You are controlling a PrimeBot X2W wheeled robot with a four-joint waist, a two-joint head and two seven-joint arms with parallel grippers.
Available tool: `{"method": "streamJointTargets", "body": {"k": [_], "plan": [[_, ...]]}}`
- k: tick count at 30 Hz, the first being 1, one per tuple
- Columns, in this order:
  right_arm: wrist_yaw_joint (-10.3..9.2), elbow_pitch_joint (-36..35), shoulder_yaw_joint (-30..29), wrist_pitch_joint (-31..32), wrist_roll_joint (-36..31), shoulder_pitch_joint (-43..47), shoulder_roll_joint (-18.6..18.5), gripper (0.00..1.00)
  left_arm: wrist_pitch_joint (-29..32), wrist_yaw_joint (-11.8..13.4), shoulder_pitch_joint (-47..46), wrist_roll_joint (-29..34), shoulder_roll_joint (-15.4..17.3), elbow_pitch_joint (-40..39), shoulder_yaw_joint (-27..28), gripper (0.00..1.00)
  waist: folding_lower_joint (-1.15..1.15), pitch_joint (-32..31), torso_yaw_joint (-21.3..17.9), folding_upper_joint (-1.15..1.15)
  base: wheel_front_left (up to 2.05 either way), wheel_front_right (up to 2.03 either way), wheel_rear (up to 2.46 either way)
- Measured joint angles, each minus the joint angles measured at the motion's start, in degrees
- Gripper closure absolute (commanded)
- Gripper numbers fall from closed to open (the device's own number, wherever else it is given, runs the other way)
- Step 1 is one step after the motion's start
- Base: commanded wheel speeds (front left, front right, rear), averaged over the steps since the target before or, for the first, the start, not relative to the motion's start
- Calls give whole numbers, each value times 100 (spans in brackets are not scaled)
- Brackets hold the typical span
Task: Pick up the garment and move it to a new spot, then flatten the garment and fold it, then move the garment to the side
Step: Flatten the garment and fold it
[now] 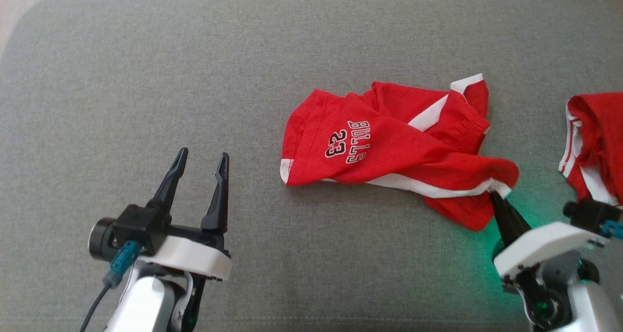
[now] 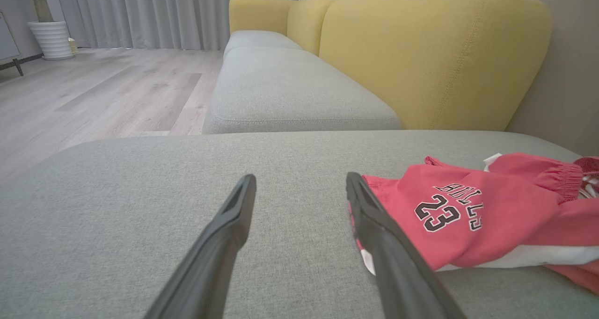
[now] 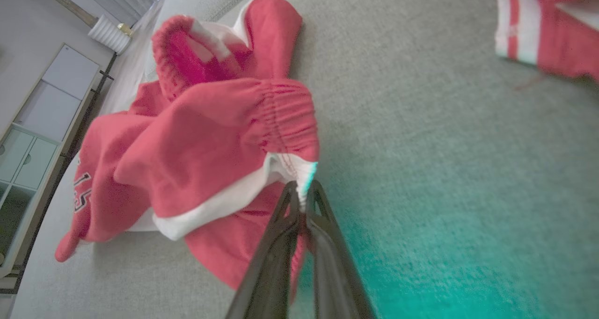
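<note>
The garment [image 1: 389, 147] is a pair of red shorts with white trim and "BULLS 23" print, lying crumpled right of centre on the grey cushion [image 1: 194, 79]. My right gripper [image 1: 497, 193] is shut on the garment's white-edged waistband corner [image 3: 302, 169] at its near right end. My left gripper [image 1: 202, 164] stands open over bare cushion, well left of the garment. In the left wrist view the garment [image 2: 468, 211] lies just right of the right fingertip [image 2: 358, 188] of my left gripper [image 2: 299, 188], with nothing between the fingers.
A second red and white garment [image 1: 594, 142] lies at the right edge of the cushion. Beyond the cushion stand a yellow sofa back [image 2: 421, 52] and more grey seats [image 2: 290, 90]. Wooden floor [image 2: 93, 90] lies past the cushion's left edge.
</note>
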Motion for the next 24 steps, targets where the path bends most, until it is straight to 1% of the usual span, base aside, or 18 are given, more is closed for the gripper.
{"method": "streamJointTargets", "body": {"k": [1,2,3,4,9,15,20,24], "plan": [[0,82,90,-99,10,-133,0,100,0,0,0,0,11,2,0,0,0,15,9,0,0,0,0],[0,114,133,-135,9,-195,0,58,0,0,0,0,21,3,1,0,0,18,7,0,0,0,0],[0,134,162,-168,-8,-237,0,13,0,0,0,0,32,2,2,0,0,18,3,0,0,0,0],[-1,138,192,-210,-55,-254,-1,0,0,0,1,0,37,5,2,0,0,13,-2,0,0,0,0],[0,-2,346,-480,-432,-225,-103,0,0,8,2,0,48,26,0,0,0,-78,-52,0,0,0,0],[0,-715,325,-887,-1370,-72,-305,0,0,59,12,-1,59,40,-8,0,0,-245,-136,0,0,0,0],[0,-1397,434,-1278,-2008,-24,-311,0,0,107,25,-1,77,35,-12,0,0,-366,-171,0,0,0,0],[0,-1759,631,-1434,-2374,-3,-272,0,3,116,55,-1,94,22,-24,0,0,-453,-169,0,0,0,0]]}}
